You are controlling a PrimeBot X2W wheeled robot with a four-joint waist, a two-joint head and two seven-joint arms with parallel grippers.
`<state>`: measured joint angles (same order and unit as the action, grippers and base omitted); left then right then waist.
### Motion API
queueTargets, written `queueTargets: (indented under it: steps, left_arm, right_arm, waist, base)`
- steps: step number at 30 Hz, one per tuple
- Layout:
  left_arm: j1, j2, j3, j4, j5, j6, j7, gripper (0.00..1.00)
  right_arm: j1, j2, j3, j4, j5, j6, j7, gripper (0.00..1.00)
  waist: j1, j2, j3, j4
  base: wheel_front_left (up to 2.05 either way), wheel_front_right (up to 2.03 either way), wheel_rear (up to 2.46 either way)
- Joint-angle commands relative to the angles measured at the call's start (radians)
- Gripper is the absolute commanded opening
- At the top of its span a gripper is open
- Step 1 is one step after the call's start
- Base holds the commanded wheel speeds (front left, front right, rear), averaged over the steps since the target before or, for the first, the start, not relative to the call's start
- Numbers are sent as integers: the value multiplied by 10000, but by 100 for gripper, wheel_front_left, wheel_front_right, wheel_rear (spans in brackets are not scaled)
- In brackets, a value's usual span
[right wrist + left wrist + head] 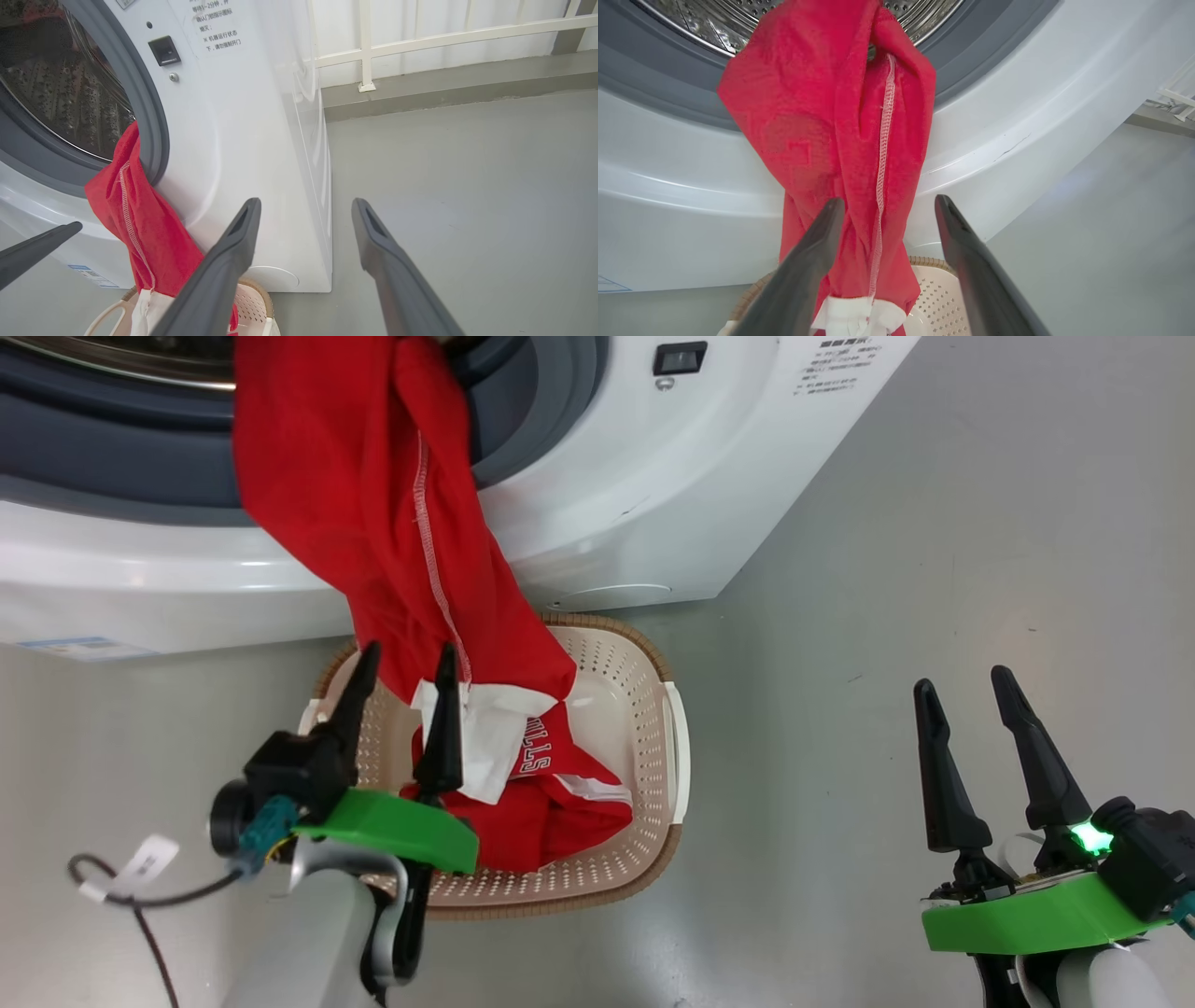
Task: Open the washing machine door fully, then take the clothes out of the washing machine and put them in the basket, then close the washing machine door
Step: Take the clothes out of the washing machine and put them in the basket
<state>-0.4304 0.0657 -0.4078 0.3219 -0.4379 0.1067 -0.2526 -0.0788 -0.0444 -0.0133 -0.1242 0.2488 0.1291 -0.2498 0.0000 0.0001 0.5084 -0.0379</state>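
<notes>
A long red garment (pixel 373 513) hangs from the washing machine (pixel 635 495) opening over the grey gasket, its white-trimmed lower end reaching into the basket (pixel 644 728). More red clothes with white lettering (pixel 551 803) lie in the basket. My left gripper (pixel 406 672) stands open over the basket's near-left part, its fingers apart, the right finger (pixel 441 728) clear of the hanging cloth. In the left wrist view the garment (pixel 840 140) hangs between and beyond the open fingers (pixel 803 275). My right gripper (pixel 962 686) is open over bare floor at the right. The door is out of view.
Grey floor (pixel 934 569) stretches to the right of the machine. A white railing and a low kerb (pixel 444 88) run behind it. A black cable with a white tag (pixel 140 877) hangs from my left gripper at the lower left. The steel drum (pixel 60 93) is visible inside the machine.
</notes>
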Motion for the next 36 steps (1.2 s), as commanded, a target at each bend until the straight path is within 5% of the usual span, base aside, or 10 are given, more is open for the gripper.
queueTargets:
  steps: [1,12,36]
  left_arm:
    - [337,226,421,-576,232,117,-91,100]
    - [1644,167,1347,-3078,1362,463,-91,100]
    - [3580,31,1852,-5218,2091,955,-91,100]
  right_arm:
    - [217,-58,223,-282,-44,16,-120,100]
    - [319,-58,266,-375,-87,16,-120,100]
    - [651,-58,120,-635,-89,16,-120,100]
  waist:
    - [0,-1,-11,16]
    - [0,-1,-108,94]
    - [0,-1,-254,209]
  base:
    - [0,0,0]
    - [0,0,0]
    - [0,0,0]
